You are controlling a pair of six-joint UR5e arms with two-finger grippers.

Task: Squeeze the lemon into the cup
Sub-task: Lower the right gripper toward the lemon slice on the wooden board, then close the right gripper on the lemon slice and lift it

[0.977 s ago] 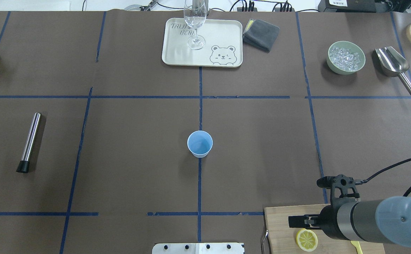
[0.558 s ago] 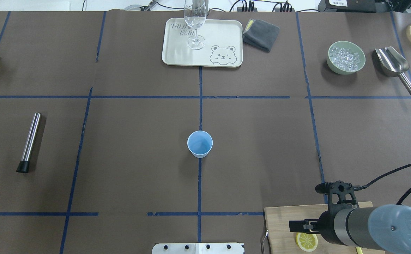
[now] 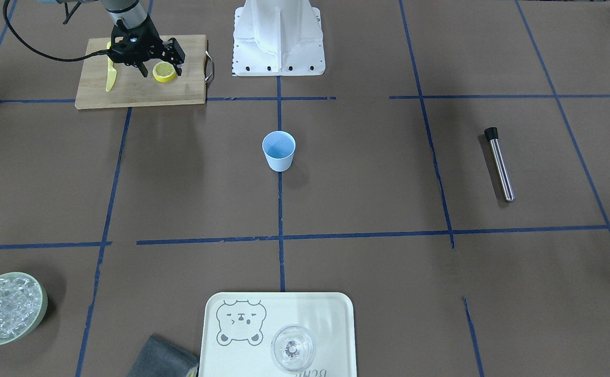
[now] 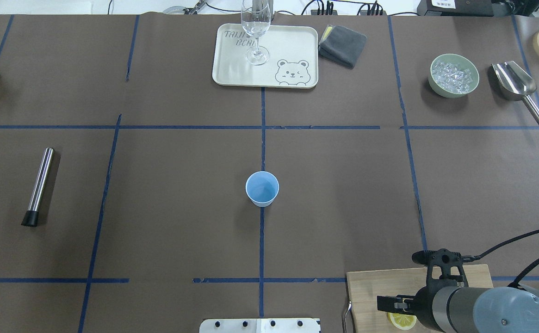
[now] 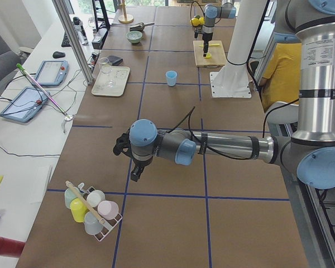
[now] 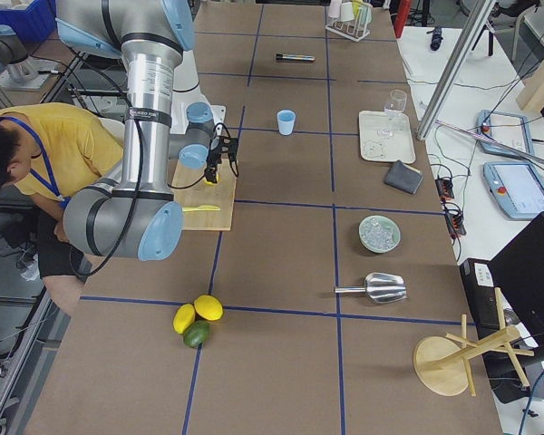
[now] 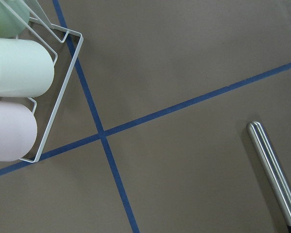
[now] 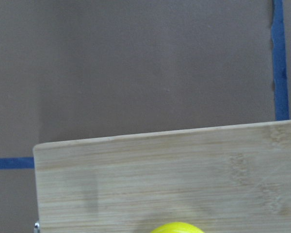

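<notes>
On your far left, the left gripper (image 5: 135, 172) hangs over the brown table (image 4: 181, 162) near a wire rack (image 5: 95, 215) of pastel cups. It shows only in the side view, so you cannot tell whether its fingers are apart or closed. A steel rod (image 4: 38, 185) with a black tip lies on the table close by.

At centre, the light-blue cup (image 4: 262, 188) stands upright on the blue tape line, mouth up. Beyond it, at the far edge, a cream tray (image 4: 297, 46) carries a stemmed glass (image 4: 255, 27), with a grey cloth (image 4: 343, 45) just beside it.

To your right, at the near edge, the right gripper (image 3: 161, 64) is poised over a wooden board (image 4: 380, 282), fingers spread and holding nothing. The lemon (image 3: 164, 71) lies flat on that board, cut face up, directly beneath the parted fingers, one on either side of it. The one on the knife's side does not touch its rind; whether the other does you cannot tell. A yellow knife (image 3: 110, 76) lies on the board just past the gripper, further right. The cup stands well apart from lemon and board.

Farthest right, a green bowl (image 4: 452, 94) of ice sits beside a metal scoop (image 4: 514, 83).
</notes>
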